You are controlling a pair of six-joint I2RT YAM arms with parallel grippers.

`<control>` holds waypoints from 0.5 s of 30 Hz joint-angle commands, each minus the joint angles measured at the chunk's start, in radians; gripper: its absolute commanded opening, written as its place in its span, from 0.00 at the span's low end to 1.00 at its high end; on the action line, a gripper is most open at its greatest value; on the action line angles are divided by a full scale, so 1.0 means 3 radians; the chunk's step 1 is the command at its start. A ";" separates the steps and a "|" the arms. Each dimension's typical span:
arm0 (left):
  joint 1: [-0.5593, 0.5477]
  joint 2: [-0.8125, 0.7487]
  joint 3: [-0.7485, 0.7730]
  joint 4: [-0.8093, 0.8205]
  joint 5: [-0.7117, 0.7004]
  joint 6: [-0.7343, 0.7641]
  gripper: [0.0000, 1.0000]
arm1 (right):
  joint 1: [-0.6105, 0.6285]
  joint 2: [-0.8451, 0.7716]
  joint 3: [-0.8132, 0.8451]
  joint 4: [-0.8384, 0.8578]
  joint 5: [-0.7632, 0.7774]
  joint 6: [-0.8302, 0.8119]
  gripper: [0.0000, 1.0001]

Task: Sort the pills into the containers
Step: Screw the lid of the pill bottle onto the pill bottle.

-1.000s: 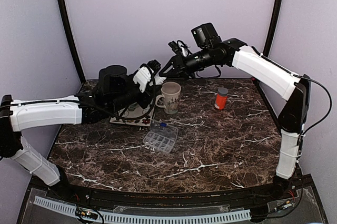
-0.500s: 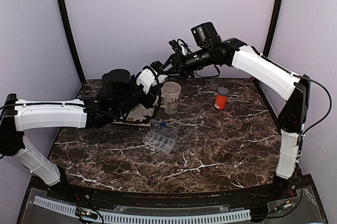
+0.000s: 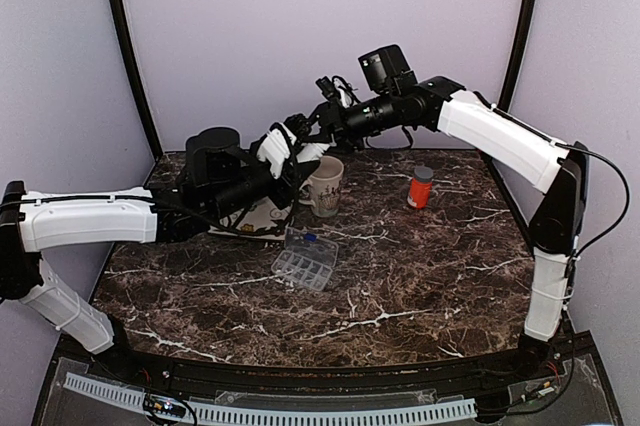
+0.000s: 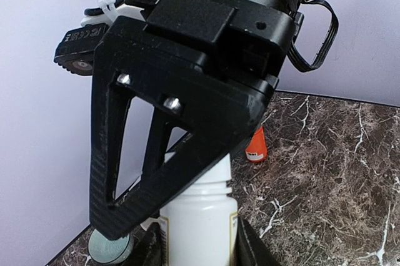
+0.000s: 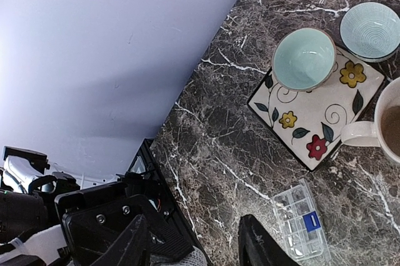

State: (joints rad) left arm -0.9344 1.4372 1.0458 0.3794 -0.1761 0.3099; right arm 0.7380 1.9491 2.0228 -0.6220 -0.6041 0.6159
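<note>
A white pill bottle (image 4: 199, 219) is being pinched between the fingers (image 4: 250, 248) of the left hand (image 4: 200, 247), which are being pressed against its two sides. It is being held in the air just above the mug (image 3: 324, 184) and slightly to the mug's left. The bottle's top is being covered from above by the right hand (image 5: 194, 225), whose fingers are being held spread apart; the cap itself is being hidden by that hand's black finger frame in the left wrist view. The mug, cream with its handle turned to its left, is being carried by the dark marble bench (image 3: 420, 276). A flowered tile (image 5: 319, 113) is being shown just left of the mug. A pale green bowl (image 5: 304, 59) is being borne on the tile, and a ribbed bowl (image 5: 370, 30) is being seen at the tile's far corner. A clear compartment box (image 3: 305, 259) is being shown near the mug on its near side, with a blue piece (image 5: 310, 220) lying in one compartment. An orange bottle (image 3: 421, 187) with a grey cap is being shown upright, well to the mug's right.
</note>
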 commanded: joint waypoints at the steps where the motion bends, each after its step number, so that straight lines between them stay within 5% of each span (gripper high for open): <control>1: 0.0059 -0.0258 0.0026 0.0120 0.0074 -0.0081 0.00 | 0.0005 -0.0141 -0.0075 0.0029 0.0142 -0.0013 0.48; 15: 0.0098 -0.0321 -0.0097 -0.0031 0.0080 -0.0158 0.00 | 0.0005 -0.0243 -0.0059 0.0090 0.0188 0.0032 0.52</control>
State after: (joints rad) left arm -0.9119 1.3933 1.0336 0.3466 -0.1474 0.2832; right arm 0.7433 1.9144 2.0094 -0.6121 -0.5747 0.6224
